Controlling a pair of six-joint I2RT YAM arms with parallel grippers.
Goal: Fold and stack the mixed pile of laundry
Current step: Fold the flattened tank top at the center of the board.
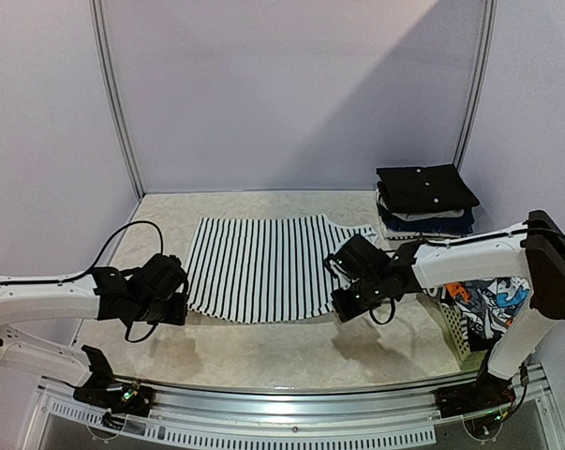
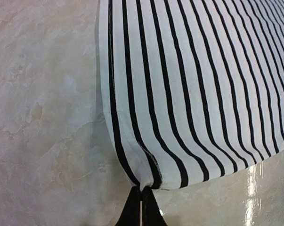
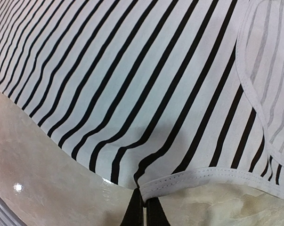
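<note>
A white garment with thin black stripes (image 1: pixel 259 267) lies spread flat on the table's middle. My left gripper (image 1: pixel 179 305) is shut on its near left corner; in the left wrist view (image 2: pixel 142 190) the cloth (image 2: pixel 193 84) bunches at the closed black tips. My right gripper (image 1: pixel 343 305) is shut on its near right hem; in the right wrist view (image 3: pixel 144 195) the stitched white hem (image 3: pixel 203 176) is pinched between the tips. A garment with orange, blue, white and black print (image 1: pixel 483 300) sits in the basket at right.
A white lattice basket (image 1: pixel 460 333) stands at the right near edge. A stack of folded dark garments (image 1: pixel 424 199) sits at the back right. A metal rail (image 1: pixel 282 403) runs along the near edge. Walls enclose the back and sides.
</note>
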